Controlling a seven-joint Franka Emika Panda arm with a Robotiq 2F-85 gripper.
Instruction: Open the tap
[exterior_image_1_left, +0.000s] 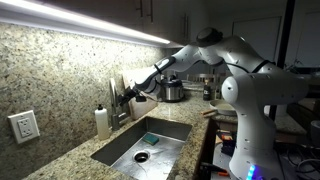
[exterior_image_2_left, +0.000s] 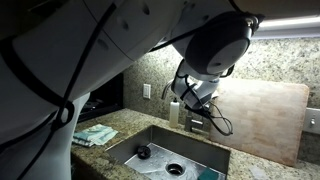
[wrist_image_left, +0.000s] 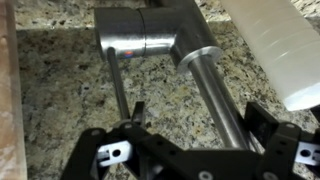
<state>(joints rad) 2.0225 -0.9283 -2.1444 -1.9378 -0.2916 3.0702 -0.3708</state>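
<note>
While the tool (wrist_image_left: 192, 132) is spread wide and grips nothing, its fingers straddle the spout (wrist_image_left: 215, 95) of the tap (wrist_image_left: 140, 35), and the thin lever (wrist_image_left: 124, 92) stands close by one finger, contact unclear. The tap rises from the granite worktop (wrist_image_left: 60, 90) behind the sink (exterior_image_1_left: 150, 140), just beside the white soap bottle (wrist_image_left: 275, 45). No water shows in the sink, so the approach looks done, while the work itself, moving the lever, seems yet to come.
</note>
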